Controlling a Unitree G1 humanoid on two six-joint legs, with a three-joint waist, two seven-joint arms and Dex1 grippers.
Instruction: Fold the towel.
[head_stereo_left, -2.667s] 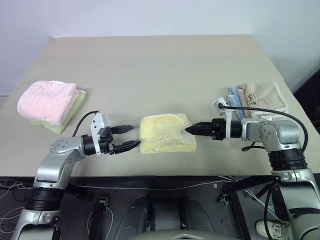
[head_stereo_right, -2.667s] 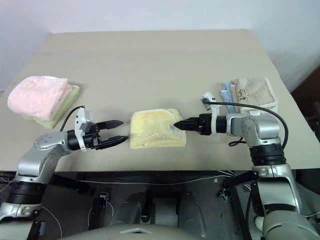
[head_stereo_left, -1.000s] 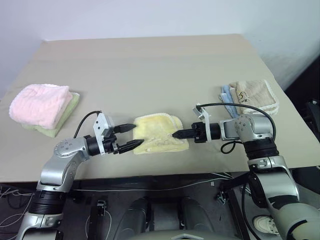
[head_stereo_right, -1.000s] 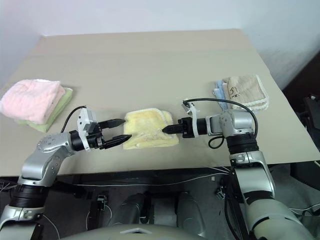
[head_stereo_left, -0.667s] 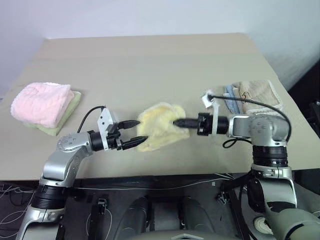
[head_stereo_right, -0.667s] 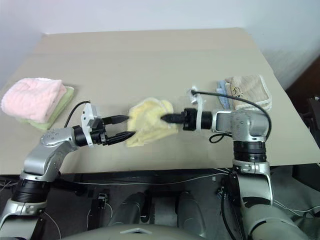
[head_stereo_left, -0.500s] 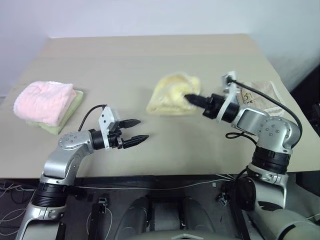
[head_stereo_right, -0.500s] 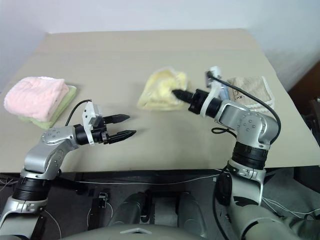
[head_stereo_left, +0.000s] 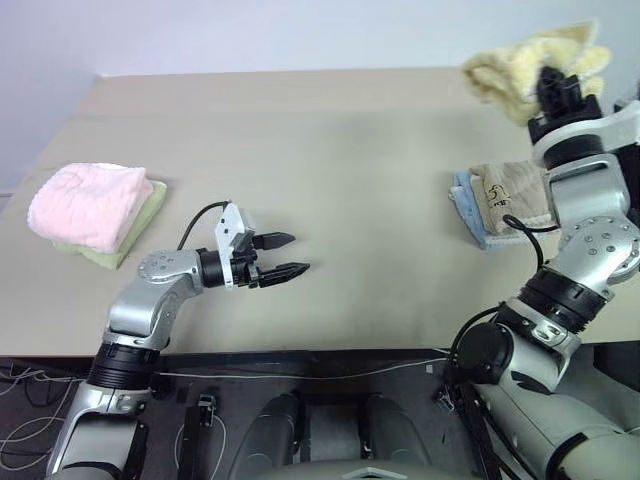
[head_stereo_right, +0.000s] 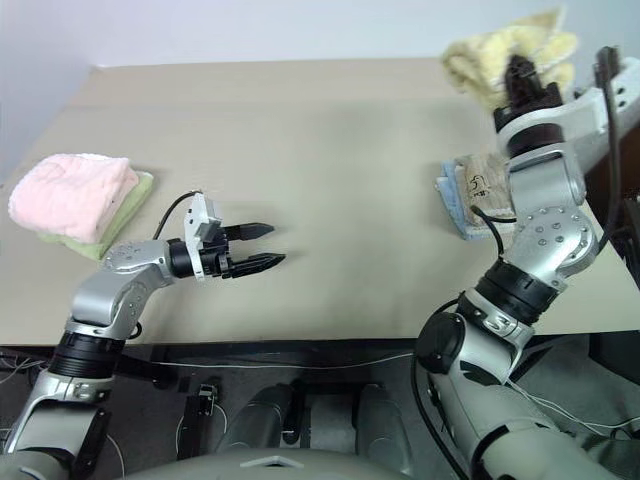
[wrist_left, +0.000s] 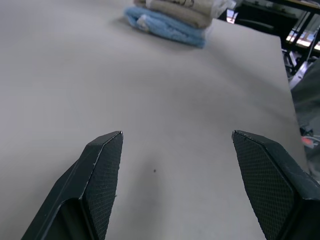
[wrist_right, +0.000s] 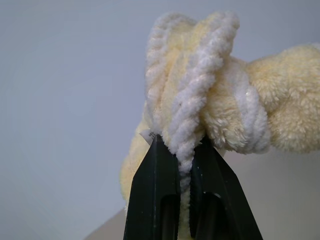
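1. The right pincer (wrist_right: 184, 165) is raised high above the counter (head_stereo_left: 360, 150), its two black fingers pressed together on a bunched edge of the pale yellow towel (head_stereo_left: 520, 70).
2. The towel hangs crumpled around the right pincer's tips, wholly clear of the counter and spilling toward the left pincer's side.
3. Below the right pincer, a folded stack with a beige towel (head_stereo_left: 515, 195) on a blue cloth (head_stereo_left: 470, 215) lies at the counter's edge.
4. The left pincer (head_stereo_left: 287, 255) hovers low over bare counter with its fingers spread wide and nothing between them.
5. Behind the left pincer, toward the far left edge, a fluffy pink towel (head_stereo_left: 85, 205) rests on a folded green cloth (head_stereo_left: 120, 245).
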